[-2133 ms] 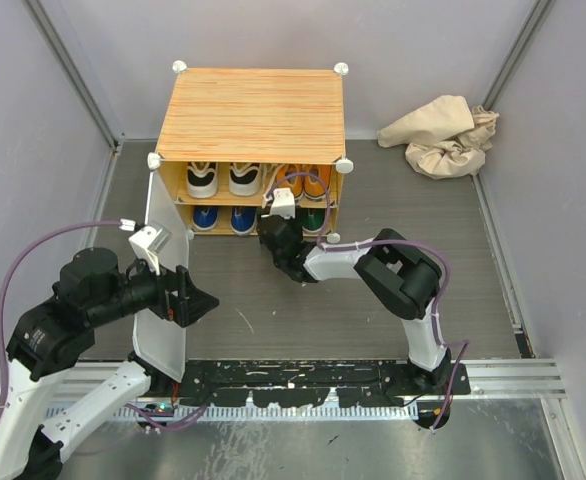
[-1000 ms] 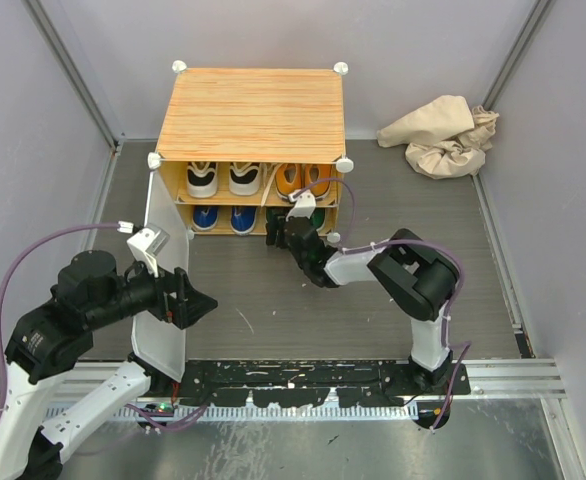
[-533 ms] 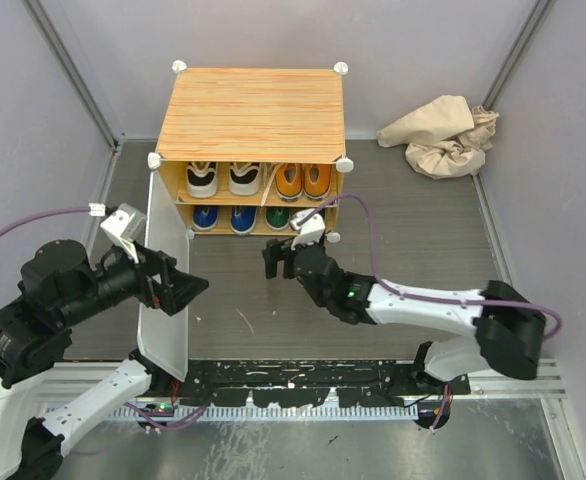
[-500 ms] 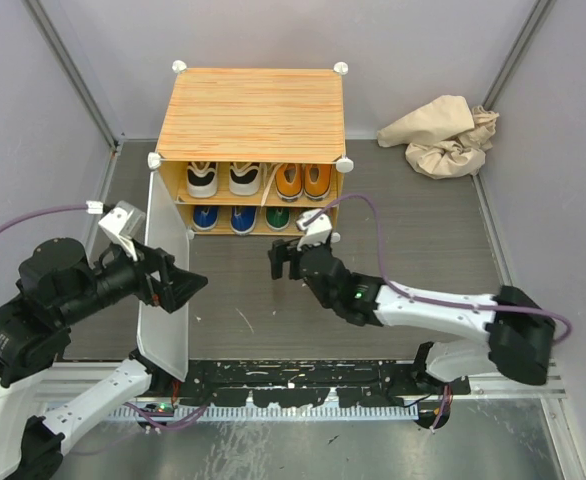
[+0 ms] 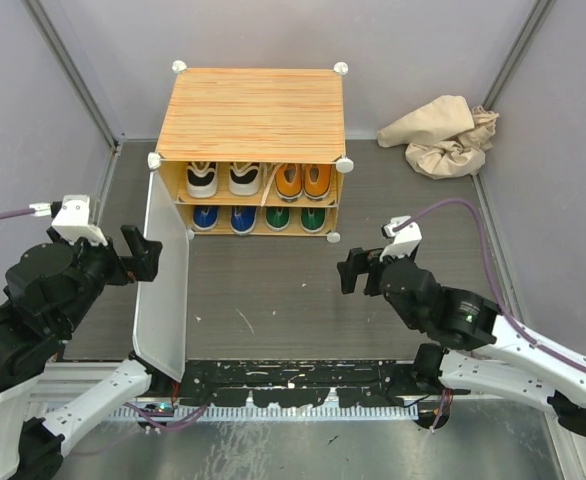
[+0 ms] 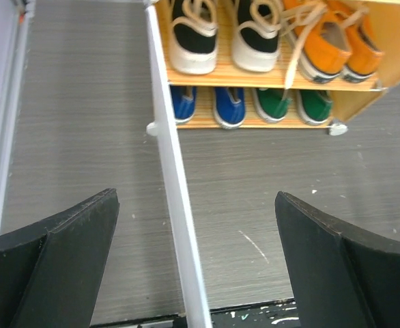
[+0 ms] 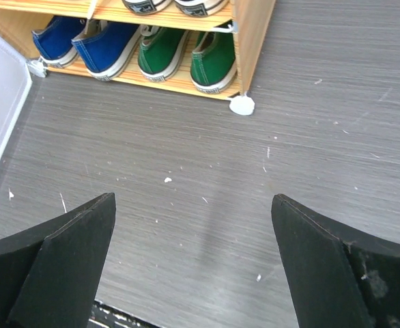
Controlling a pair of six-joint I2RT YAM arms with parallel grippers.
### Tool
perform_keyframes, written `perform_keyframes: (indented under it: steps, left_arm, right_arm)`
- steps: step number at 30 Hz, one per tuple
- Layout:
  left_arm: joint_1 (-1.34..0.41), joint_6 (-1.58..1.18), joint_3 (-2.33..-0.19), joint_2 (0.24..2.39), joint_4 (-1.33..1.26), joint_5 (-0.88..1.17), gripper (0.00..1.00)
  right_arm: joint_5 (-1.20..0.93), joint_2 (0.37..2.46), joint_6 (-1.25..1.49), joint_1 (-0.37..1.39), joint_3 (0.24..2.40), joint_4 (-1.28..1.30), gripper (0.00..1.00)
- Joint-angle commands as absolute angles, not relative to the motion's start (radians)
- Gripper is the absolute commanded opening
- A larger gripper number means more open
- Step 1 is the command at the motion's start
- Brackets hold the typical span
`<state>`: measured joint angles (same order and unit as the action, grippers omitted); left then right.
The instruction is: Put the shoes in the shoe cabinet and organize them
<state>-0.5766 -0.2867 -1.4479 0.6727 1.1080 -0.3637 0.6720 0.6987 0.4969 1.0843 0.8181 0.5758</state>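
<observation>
All eight shoes (image 5: 258, 198) sit inside the shoe cabinet (image 5: 253, 115). Its white door (image 5: 163, 300) stands open, with its long edge running from 12 to 6 o'clock. The left tool (image 5: 145, 255) is wide and empty. The door is just beside it at 3 o'clock. The right tool (image 5: 358, 272), also wide and empty, is farther off.

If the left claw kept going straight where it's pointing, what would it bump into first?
Most likely the open white door: in the wrist view its thin edge runs between the fingers of the left claw. Depth is unclear, so it might slip past onto the floor.
</observation>
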Motion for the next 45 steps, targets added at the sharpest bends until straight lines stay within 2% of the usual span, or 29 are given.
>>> perform_keyframes:
  steps: [1, 8, 21, 30, 34, 39, 45]
  left_arm:
    - [-0.575, -0.336, -1.372, 0.653, 1.111, -0.497, 0.98]
    - [-0.575, -0.394, -1.270, 0.625, 1.035, -0.377, 0.98]
    - [-0.576, -0.567, -1.207, 0.635, 0.677, 0.102, 0.98]
    - [-0.575, -0.541, -1.220, 0.740, 0.514, 0.177, 0.98]
    - [-0.576, -0.490, -1.250, 0.788, 0.548, 0.219, 0.98]
    - [-0.575, -0.430, -1.187, 0.642, 0.499, 0.412, 0.98]
    - [-0.575, -0.342, -1.168, 0.475, 0.630, 0.585, 0.98]
  right_arm:
    - [0.682, 0.692, 0.539, 1.085, 0.925, 0.792, 1.00]
    - [0.647, 0.642, 0.534, 1.086, 1.004, 0.860, 1.00]
    - [0.679, 0.600, 0.506, 1.085, 1.056, 0.916, 1.00]
    - [0.721, 0.613, 0.470, 1.085, 1.055, 0.902, 1.00]
    - [0.738, 0.619, 0.464, 1.085, 1.064, 0.901, 1.00]
    - [0.765, 0.636, 0.463, 1.085, 1.051, 0.900, 1.00]
    - [0.776, 0.661, 0.441, 1.085, 1.044, 0.859, 1.00]
